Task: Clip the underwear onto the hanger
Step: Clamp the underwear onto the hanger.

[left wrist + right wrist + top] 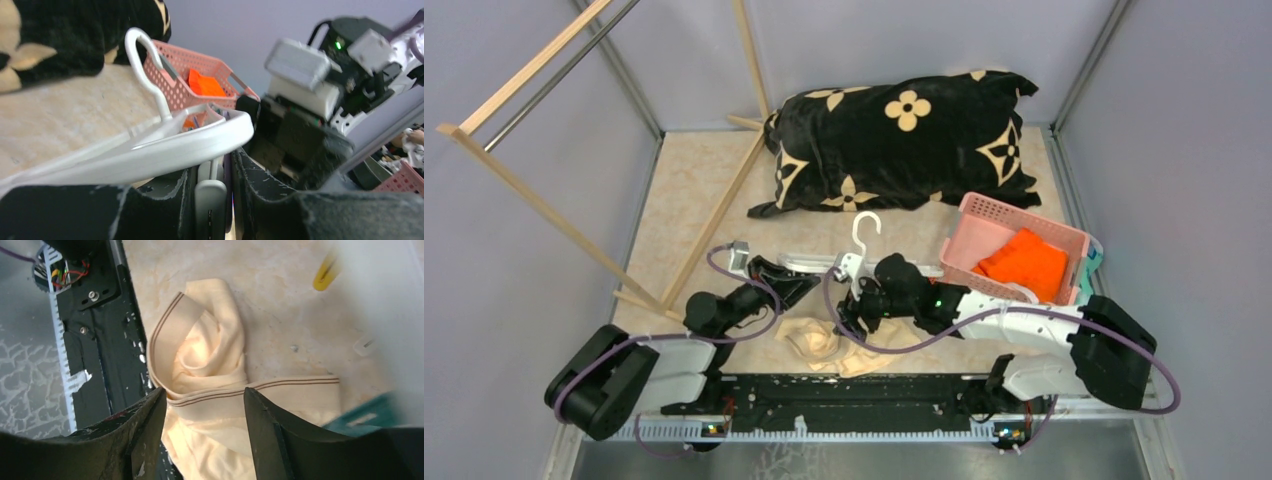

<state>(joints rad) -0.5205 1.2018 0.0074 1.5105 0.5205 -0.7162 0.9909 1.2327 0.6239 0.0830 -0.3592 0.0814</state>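
The underwear [210,355] lies bunched just on the near side of the hanger [165,150], under the right gripper [204,394], whose jaws stand apart over the waistband [295,384]. The left gripper [214,167] seems clamped on that hanger, though it's blurred there. A pinch could catch one layer and drag the heap, and the clips [325,272] are barely visible.

left arm [724,312] raised, left fingers [260,185] gripping hanger [150,155] | right arm [1014,322] reaching leftward, right fingers [145,425] apart

Left arm [664,365] and right arm [1014,325]: bulky black bases, white middle shells, black wrists. A purple cable [894,351] runs along each. Black fingers [145,440] show pale scuffs.
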